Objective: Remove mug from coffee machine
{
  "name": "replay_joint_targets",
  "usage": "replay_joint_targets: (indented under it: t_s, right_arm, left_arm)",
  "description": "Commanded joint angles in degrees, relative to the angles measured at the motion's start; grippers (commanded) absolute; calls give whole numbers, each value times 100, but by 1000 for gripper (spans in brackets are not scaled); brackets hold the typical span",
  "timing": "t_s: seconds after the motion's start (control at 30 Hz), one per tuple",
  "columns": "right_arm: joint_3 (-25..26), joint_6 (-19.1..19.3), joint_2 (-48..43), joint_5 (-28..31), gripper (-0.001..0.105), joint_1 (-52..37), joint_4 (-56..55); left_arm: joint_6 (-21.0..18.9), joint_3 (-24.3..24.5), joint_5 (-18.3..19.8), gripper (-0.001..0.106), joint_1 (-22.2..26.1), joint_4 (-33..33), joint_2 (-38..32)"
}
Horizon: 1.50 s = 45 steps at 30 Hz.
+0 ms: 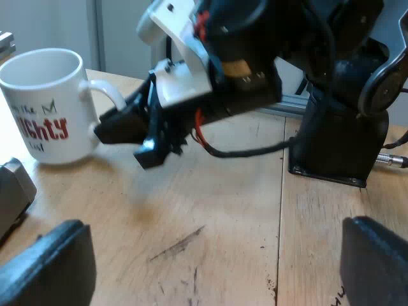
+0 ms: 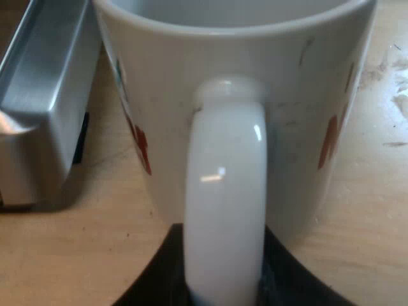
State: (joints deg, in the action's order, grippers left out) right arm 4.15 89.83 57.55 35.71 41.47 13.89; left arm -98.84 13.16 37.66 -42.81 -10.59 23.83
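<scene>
Standing upright: mug [image 1: 41, 108], handle [image 2: 226, 191] toward right gripper [image 1: 124, 137] | right gripper pinches handle | left gripper [image 1: 210, 261] spread, empty

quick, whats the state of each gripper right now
left gripper: open, holding nothing
right gripper: at the handle of the mug, open or shut cannot be told

table [image 1: 223, 210]: light wood boards, seam between them
scuff [image 1: 175, 245]: dark streak on wood
rail [image 1: 290, 105]: silver metal profile on table

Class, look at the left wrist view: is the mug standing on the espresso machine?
No, the mug stands upright on the wooden table, with its base flat on the boards.
</scene>
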Motion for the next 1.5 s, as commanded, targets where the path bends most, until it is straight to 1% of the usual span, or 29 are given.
replay_joint_targets:
  t_s: [0.03,0.1,0.17,0.27,0.4,0.5,0.57,0.63,0.73,0.8,0.83,0.9,0.93,0.97,1.0,1.07,1.13,1.17,1.2,1.3,1.33,1.47,1.5]
  right_arm:
    - [38,193,-74,-235,0,-323,405]
    - [38,270,-74,-615,0,-539,412]
    - [38,482,-74,-778,0,-617,412]
    - [38,733,-74,-772,0,-617,479]
    - [38,731,61,-772,0,-617,545]
    - [38,719,341,-772,0,-617,636]
    - [38,604,452,-772,0,-617,694]
    - [38,470,512,-772,0,-617,694]
    - [38,272,548,-772,0,-617,656]
    - [38,130,548,-943,0,-617,642]
    - [38,125,548,-1104,0,-617,604]
    - [38,126,548,-1323,1,-617,499]
    - [38,116,548,-1424,4,-617,393]
    - [38,122,548,-1430,11,-617,311]
    - [38,122,534,-1429,14,-617,308]
    - [38,122,534,-1521,36,-617,309]
    - [38,122,534,-1564,41,-617,309]
    - [38,122,534,-1601,52,-617,309]
    - [38,122,534,-1614,54,-617,309]
    - [38,122,534,-1619,55,-617,309]
    - [52,-5,534,-1669,59,-617,253]
    - [117,-301,419,-1723,59,-617,-276]
    - [137,-369,350,-1856,59,-617,-481]
  left_arm:
    - [-9,-1,62,80,-33,65,8]
    - [-9,-1,62,80,-33,65,8]
    - [-9,-1,62,80,-33,65,8]
    - [-9,-1,62,80,-33,65,8]
    - [-9,-1,62,80,-33,65,8]
    - [-9,-1,23,80,-33,65,8]
    - [-9,-1,2,80,-33,65,8]
    - [-9,-1,-104,80,-33,65,8]
    - [-32,-1,-466,80,-33,55,8]
    - [-93,-1,-755,80,-33,31,8]
    - [-218,-1,-927,80,-33,17,8]
    - [-287,-1,-1062,80,-33,18,8]
    - [-285,-1,-1104,80,-33,18,8]
    - [-285,-1,-1140,80,-33,18,8]
    - [-285,-1,-1155,80,-33,18,8]
    - [-285,-1,-1273,80,-33,18,8]
    - [-285,-1,-1305,80,-33,18,8]
    - [-285,-1,-1308,80,-33,18,8]
    - [-285,-1,-1308,80,-33,18,8]
    - [-285,-1,-1308,80,-33,18,8]
    - [-285,-1,-1308,80,-33,18,8]
    - [-285,-1,-1321,80,-33,18,8]
    - [-285,-1,-1355,80,-33,18,8]
